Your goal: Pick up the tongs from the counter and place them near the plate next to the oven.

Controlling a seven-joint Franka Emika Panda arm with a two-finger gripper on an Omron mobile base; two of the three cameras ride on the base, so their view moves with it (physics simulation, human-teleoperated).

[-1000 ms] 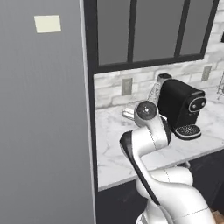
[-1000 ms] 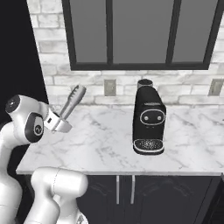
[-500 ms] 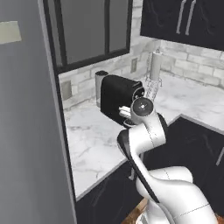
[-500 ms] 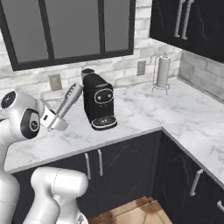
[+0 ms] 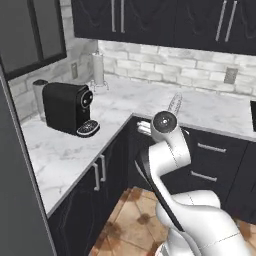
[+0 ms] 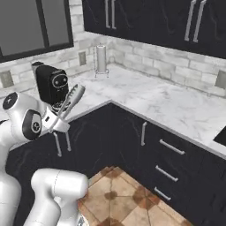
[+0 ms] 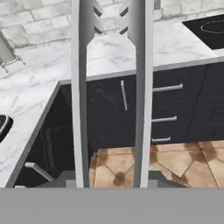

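My gripper (image 6: pixel 59 120) is shut on the joined end of the silver-grey tongs (image 6: pixel 71 102), held in the air in front of the dark cabinets. Their two arms point up and away from the hand. In the hand view the tongs (image 7: pixel 142 87) rise as two long grey bars with toothed tips. In the left base view only the tongs' tip (image 5: pixel 175 103) shows above the wrist. The white marble counter (image 5: pixel 210 112) runs round a corner. A corner of the black oven (image 7: pixel 209 29) with a white burner ring lies at the far right. The plate is out of view.
A black coffee machine (image 5: pixel 66 107) stands on the left run of the counter (image 6: pixel 145 95), and a paper towel holder (image 6: pixel 101 59) sits in the back corner. Dark drawers with silver handles (image 7: pixel 166 88) line the front, over a tiled floor (image 6: pixel 128 194).
The base has swung round: the coffee machine slid to the left, and the counter corner, right counter run and oven edge came into view. The tongs stay gripped in the raised hand.
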